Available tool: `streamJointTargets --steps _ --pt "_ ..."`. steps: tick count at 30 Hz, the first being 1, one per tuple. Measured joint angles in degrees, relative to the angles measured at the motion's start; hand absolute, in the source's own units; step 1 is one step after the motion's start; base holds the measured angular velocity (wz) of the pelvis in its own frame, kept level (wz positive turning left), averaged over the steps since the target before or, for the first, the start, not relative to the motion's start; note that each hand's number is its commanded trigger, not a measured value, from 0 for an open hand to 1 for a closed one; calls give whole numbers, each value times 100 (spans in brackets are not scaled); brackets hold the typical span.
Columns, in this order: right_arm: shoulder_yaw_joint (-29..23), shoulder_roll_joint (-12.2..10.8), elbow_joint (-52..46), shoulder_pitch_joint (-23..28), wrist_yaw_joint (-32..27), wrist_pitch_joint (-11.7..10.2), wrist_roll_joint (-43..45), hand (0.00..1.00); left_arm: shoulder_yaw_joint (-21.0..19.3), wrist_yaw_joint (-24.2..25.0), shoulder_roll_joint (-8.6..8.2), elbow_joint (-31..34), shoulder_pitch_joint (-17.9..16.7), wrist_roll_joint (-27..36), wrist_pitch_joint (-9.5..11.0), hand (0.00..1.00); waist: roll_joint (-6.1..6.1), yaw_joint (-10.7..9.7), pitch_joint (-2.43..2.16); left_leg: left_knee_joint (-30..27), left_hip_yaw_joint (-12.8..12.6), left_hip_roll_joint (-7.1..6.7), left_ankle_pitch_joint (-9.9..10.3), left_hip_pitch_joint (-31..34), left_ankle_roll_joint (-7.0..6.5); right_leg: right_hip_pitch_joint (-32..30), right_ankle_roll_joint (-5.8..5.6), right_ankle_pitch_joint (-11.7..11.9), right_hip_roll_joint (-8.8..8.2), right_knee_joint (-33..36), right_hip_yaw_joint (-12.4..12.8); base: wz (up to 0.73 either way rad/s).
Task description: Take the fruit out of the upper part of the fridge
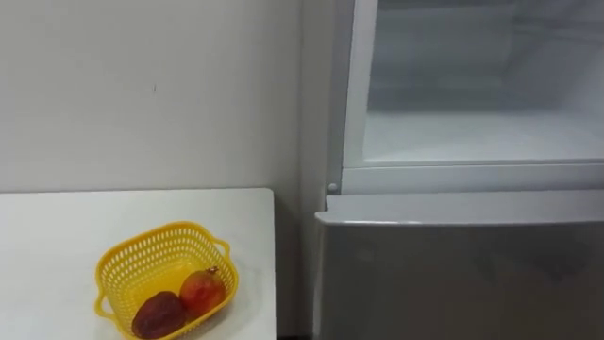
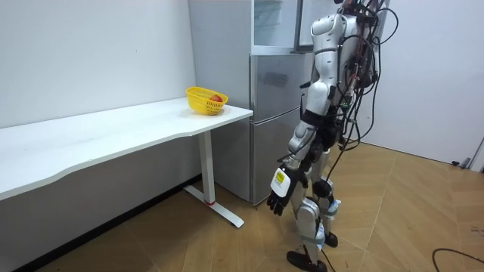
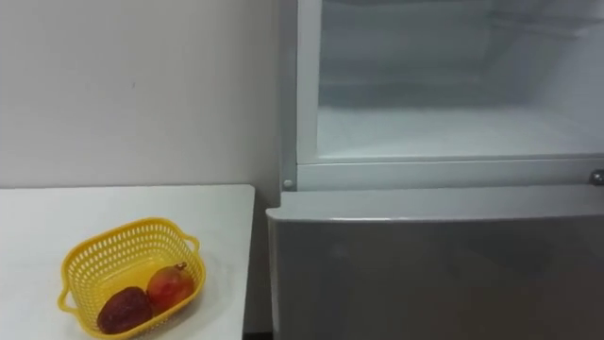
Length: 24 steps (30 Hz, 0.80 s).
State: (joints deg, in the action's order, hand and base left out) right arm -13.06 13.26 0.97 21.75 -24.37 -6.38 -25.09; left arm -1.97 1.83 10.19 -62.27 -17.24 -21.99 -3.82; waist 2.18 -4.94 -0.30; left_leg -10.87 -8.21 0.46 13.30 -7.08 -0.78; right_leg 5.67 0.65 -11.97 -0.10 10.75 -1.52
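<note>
Fingers [image 2: 275,202] of the left hand [image 2: 285,183] are hung loose and empty, fruit [image 1: 201,291] is seen in the basket [image 1: 142,238] on the table [image 1: 94,217], the fridge shelf [image 1: 472,142] looks bare, so it should be scanned before any reach.

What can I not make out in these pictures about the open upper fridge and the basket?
- Upper fridge compartment: top and right side cut off by the eye views' edges; anything stored there is unseen.
- Same compartment, room view: partly hidden behind the robot standing before it.
- Dark fruit in the yellow basket: its kind cannot be told, eye views.
</note>
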Motion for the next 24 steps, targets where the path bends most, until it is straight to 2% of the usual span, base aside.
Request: streamJointTargets --steps 2,4,8,10,12,16,18,19,20,22,24 --pt "-1 -1 255 -1 -1 31 -431 0 -10 -11 1 60 3 0 0 0 -60 -10 -18 -1 -4 0 1 31 -1 -49 -1 1 10 29 50 -4" --pt "-1 -3 360 -4 4 33 -739 0 -10 -11 0 70 -23 -1 -9 0 -82 -18 -10 -2 -20 6 0 42 -1 -71 0 0 16 105 67 -2" --pt "-22 -3 573 -17 -91 33 -2172 0 -9 -1 5 462 -243 8 -120 0 -54 -112 -6 -7 -18 1 0 55 -1 -77 -5 -22 11 105 91 0" --pt "-34 -3 692 -24 -150 48 -2600 0 -9 0 5 517 -254 7 -137 0 -33 -129 -5 -5 -20 -8 0 55 -1 -94 -13 -49 5 119 100 0" --pt "-161 -3 722 -25 -186 153 -2922 0 -13 2 3 583 -260 9 -160 0 -21 -142 -3 15 -20 -10 1 56 -1 -105 -18 -52 6 118 106 0" --pt "-795 7 757 -87 -311 165 -3566 0 -263 15 8 727 -259 1 -149 0 73 -199 0 9 -32 -7 1 60 -3 -141 -14 -50 12 122 130 -3" --pt "-1154 18 755 -226 -440 156 -3903 0 -392 11 12 717 -289 7 -132 0 135 -289 25 4 -50 -6 1 90 -3 -185 -12 -52 17 150 156 -7" --pt "-1396 42 756 -325 -563 135 -4156 0 -478 11 12 716 -298 14 -115 0 178 -323 42 4 -62 -7 1 108 -3 -215 -11 -54 18 177 168 -8" --pt "-1655 79 762 -403 -661 104 -4484 0 -522 4 32 717 -298 23 -88 0 221 -342 40 3 -89 -5 0 149 -3 -278 -11 -56 21 189 191 -9" --pt "-1893 146 829 -533 -738 24 -4728 0 -610 -2 52 717 -333 106 -72 0 284 -405 60 3 -105 -5 0 152 -3 -282 -11 -56 21 184 190 -7" --pt "-2091 154 828 -551 -745 -47 -4993 0 -702 -7 68 721 -361 157 -64 0 316 -422 59 4 -114 -5 0 144 -3 -275 -11 -56 27 183 238 -8"
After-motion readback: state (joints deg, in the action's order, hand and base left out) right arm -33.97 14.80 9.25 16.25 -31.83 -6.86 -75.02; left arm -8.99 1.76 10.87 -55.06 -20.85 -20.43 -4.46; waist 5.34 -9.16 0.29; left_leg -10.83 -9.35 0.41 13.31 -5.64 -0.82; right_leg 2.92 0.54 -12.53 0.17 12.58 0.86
